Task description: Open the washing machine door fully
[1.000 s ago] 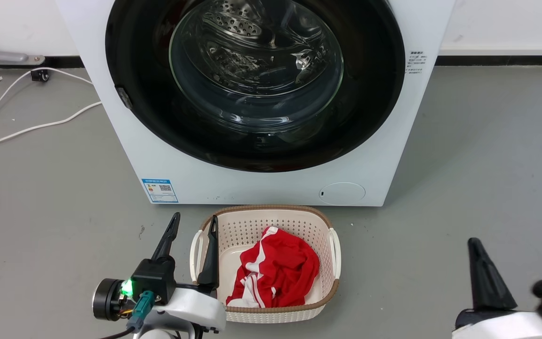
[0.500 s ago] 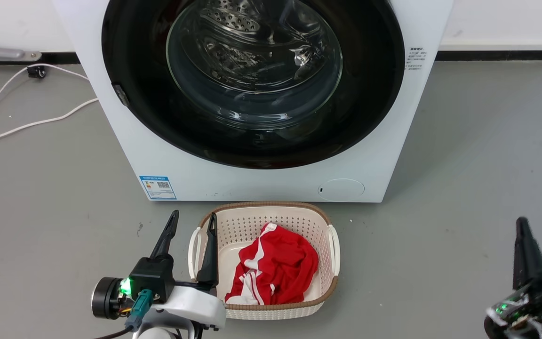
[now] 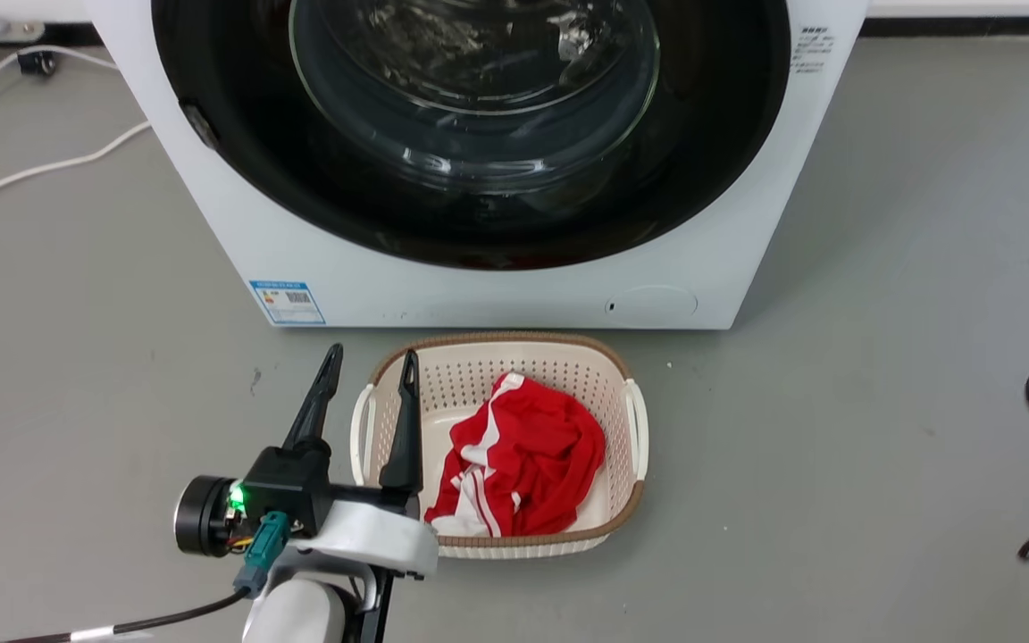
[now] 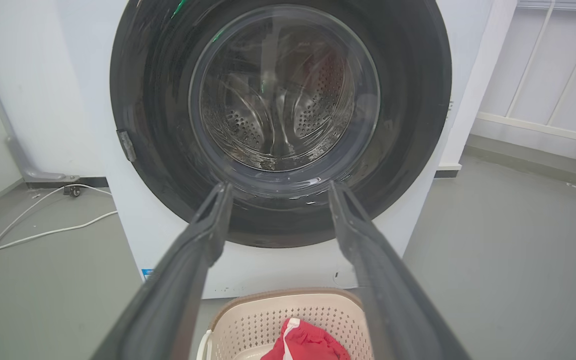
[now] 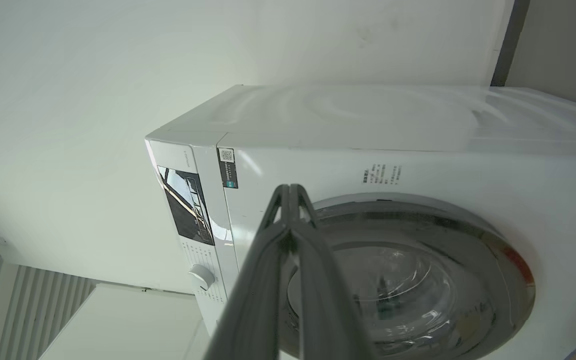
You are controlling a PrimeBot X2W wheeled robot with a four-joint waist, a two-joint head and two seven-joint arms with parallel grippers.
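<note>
Grey floor runs all around a white washing machine. The washing machine door (big, round, black rim, clear glass in the middle) lies flat on the machine's front, shut. It is straight ahead of the left hand, well past its tips. The left hand hangs over the floor, its two dark fingers spread apart with nothing between them. Just beside this hand, on its right, sits a pale basket with a red and white cloth in it; the hand's right finger crosses the basket's left edge in the head view. The right hand has its fingers pressed together, holding nothing. Its tips point at the white front just beside the door's rim, near a dark panel and a white knob. Whether the tips touch the machine is hard to tell.
</note>
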